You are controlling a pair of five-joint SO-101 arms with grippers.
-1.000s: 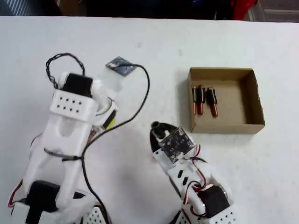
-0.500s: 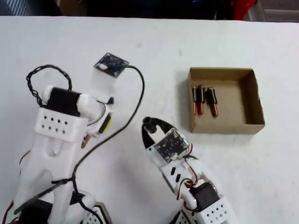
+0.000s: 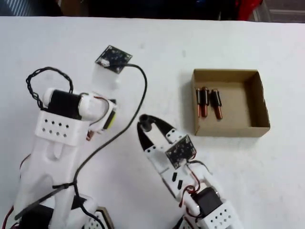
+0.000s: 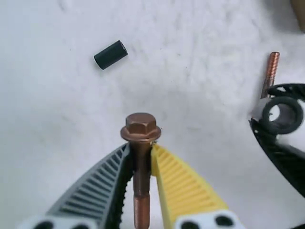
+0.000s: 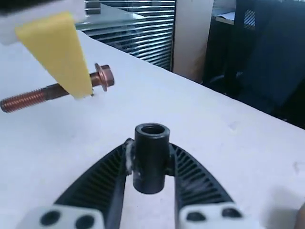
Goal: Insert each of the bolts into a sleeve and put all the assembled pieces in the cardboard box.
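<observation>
**Beside the cardboard box (image 3: 226, 72), a bolt (image 4: 140, 130) and a sleeve (image 5: 151, 160) are held apart**

Outside the cardboard box, on its left in the high view, the left gripper (image 4: 141, 149) is clenched on the copper bolt. Its grey and yellow fingers pinch the shank just under the hex head. Nearer the box, the right gripper (image 5: 150, 145) grasps the black sleeve between its black fingers, with the sleeve's open bore showing at the tip. The right wrist view shows the bolt lying level above the white table (image 3: 214, 38) with the yellow finger across its shank. The bolt is near the sleeve but apart from it, and has not entered the bore.

A loose sleeve (image 4: 110, 54) lies on its side on the table, outside the box. A loose bolt (image 4: 270, 71) also lies outside the box, just beside the right gripper's tip.

Inside the box, three assembled pieces (image 3: 202, 101) (image 3: 216, 102) lie side by side near its left wall. Each is a copper bolt through a black sleeve, and the threaded ends point toward the box wall nearest the arms.
</observation>
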